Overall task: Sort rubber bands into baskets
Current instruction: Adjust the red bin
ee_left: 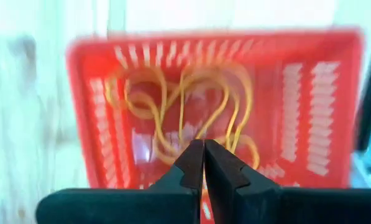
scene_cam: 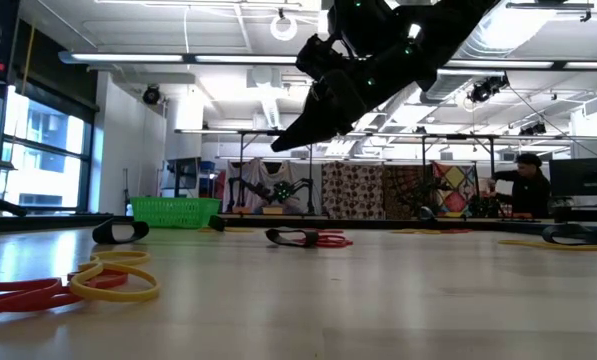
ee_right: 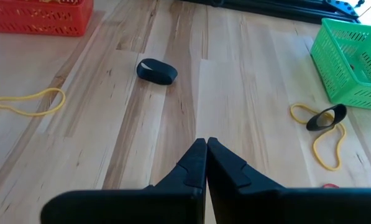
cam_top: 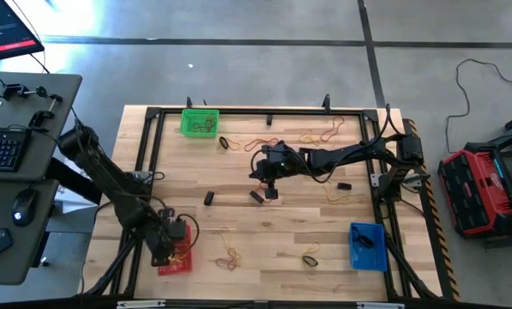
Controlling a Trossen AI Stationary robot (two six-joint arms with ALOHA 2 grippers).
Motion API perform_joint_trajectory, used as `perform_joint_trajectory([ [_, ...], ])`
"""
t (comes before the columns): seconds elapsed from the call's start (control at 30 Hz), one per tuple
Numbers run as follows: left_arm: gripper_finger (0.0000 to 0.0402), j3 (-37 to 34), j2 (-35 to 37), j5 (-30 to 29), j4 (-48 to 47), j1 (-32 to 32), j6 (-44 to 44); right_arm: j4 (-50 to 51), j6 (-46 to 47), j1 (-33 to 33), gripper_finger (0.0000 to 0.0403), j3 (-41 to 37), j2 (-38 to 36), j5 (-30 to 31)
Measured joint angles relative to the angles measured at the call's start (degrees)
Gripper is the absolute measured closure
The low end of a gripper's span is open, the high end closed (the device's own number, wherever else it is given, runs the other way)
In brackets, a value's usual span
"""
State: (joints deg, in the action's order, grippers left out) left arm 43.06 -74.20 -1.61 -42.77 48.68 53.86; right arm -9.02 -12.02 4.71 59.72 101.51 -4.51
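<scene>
The wooden desk (cam_top: 273, 232) is carrying three baskets. The left pincer (ee_left: 204, 163) is hovering clenched and empty over the red basket (ee_left: 309, 112) holding yellow rubber bands (ee_left: 185, 106). The right pincer (ee_right: 206, 163), clenched, should open, then descend squarely onto one loose band (ee_right: 23, 99).

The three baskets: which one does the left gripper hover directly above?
The red basket, at the table's front left corner. The left gripper hangs above it, shut; yellowish bands lie inside. The green basket and blue basket have no gripper over them.
</scene>
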Motion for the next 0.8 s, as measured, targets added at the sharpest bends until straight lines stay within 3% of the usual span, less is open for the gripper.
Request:
perform_joint_trajectory([
  [0.27, 0.0401, -0.81, 2.31, -4.30, -1.94, -2.76, -3.06, 0.90, 0.59, -0.35, 0.0403, 0.00, 0.00, 1.06],
  [0.5, 0.0401, -6.96, 1.49, -5.15, 9.04, -6.23, -7.06, 2.07, 1.06, -0.37, 0.0403, 0.00, 0.00, 1.35],
  [0.8, 0.0401, -7.12, 1.51, -6.82, 12.18, -8.88, -12.21, 2.08, 1.08, -0.37, 0.0403, 0.00, 0.00, 1.33],
])
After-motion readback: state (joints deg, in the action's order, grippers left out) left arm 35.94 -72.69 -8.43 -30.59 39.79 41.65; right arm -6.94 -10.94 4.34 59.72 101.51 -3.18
